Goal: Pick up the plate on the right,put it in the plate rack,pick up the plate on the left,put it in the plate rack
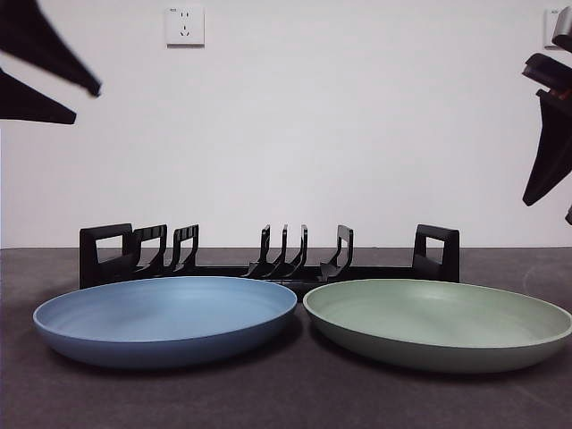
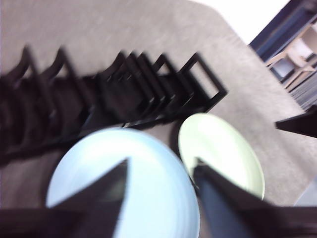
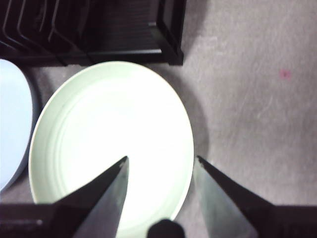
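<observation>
Grey tabletop (image 1: 286,393), white wall (image 1: 313,116)

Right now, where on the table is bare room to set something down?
Bare grey table lies beside the green plate, past the plate rack end handle. Crowded: the blue plate and green plate sit nearly rim to rim, close in front of the rack. Both grippers, left and right, hang open above.

The front view is evenly lit and sharp, with soft shadows under both plates on the dark surface (image 1: 286,393). The left wrist view is smeared by motion blur, the plate rack (image 2: 114,99) streaked. The right wrist view overexposes the green plate (image 3: 114,144) to glaring white.
</observation>
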